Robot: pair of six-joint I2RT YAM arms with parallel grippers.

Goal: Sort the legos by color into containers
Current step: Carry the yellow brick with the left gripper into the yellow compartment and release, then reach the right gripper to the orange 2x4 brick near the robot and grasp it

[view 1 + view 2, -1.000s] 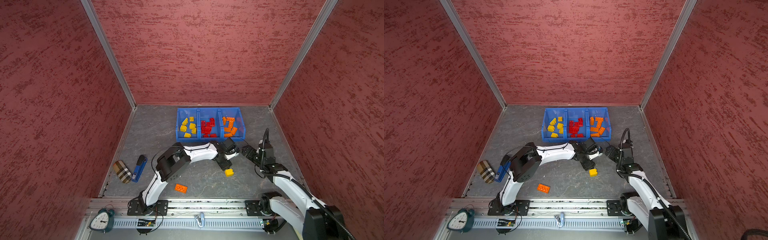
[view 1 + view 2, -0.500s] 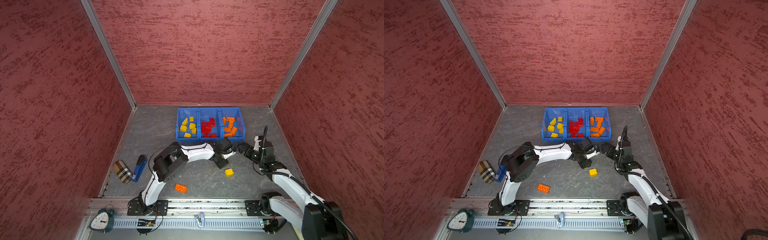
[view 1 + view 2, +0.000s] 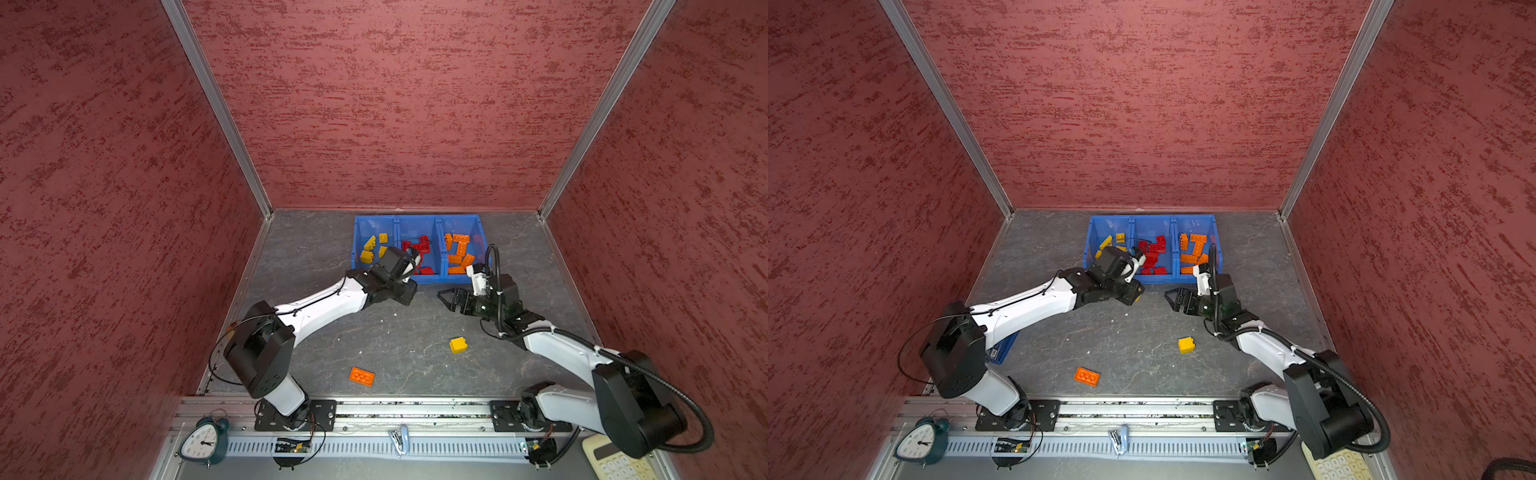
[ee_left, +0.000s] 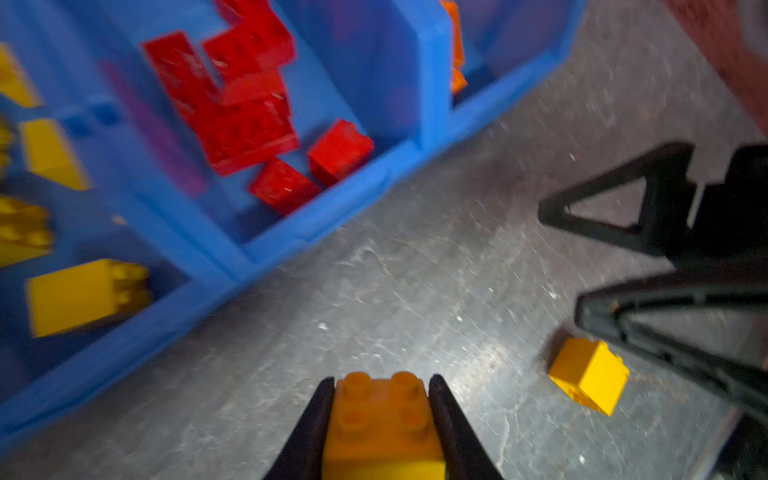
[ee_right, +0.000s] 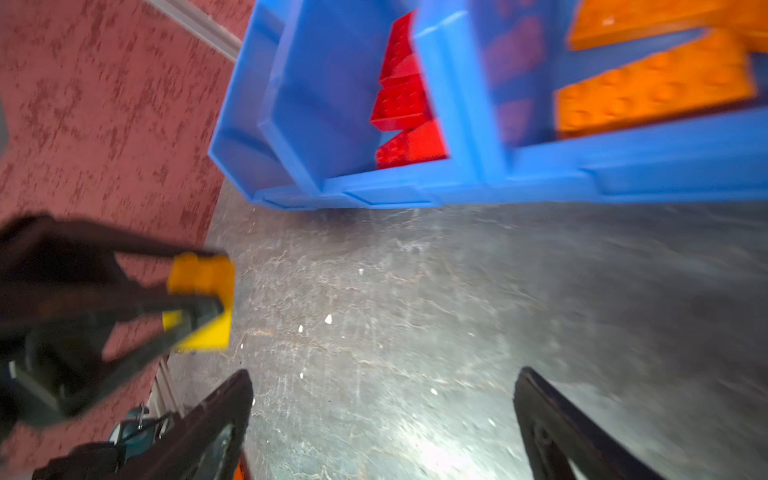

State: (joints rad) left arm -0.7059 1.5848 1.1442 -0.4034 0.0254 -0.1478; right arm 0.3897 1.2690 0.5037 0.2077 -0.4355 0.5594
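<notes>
Just in front of the bins (image 3: pixel 415 226), the left gripper (image 4: pixel 381 379) has its jaws clamped on the held brick (image 4: pixel 380 419), one finger on each side wall. This grip leaves the studded face and the underside free, so the brick should drop cleanly on release. The held brick is yellow, short and squarish, with four studs showing in the left wrist view. Shadow there makes it look more orange than it does in the right wrist view. Its destination, by judgement, is the bin with the yellow bricks (image 3: pixel 368 255), at the left end of the row in both top views. Red bricks (image 3: pixel 422 245) fill the middle bin and orange bricks (image 3: pixel 459 249) the right one.

The right gripper (image 5: pixel 384 374) sits nearby with jaws wide apart and nothing between them, probably positioned clear of the left arm's path. Two pieces lie unsorted on the table, well apart: a loose yellow brick (image 3: pixel 458 345) and a long orange brick (image 3: pixel 361 376).
</notes>
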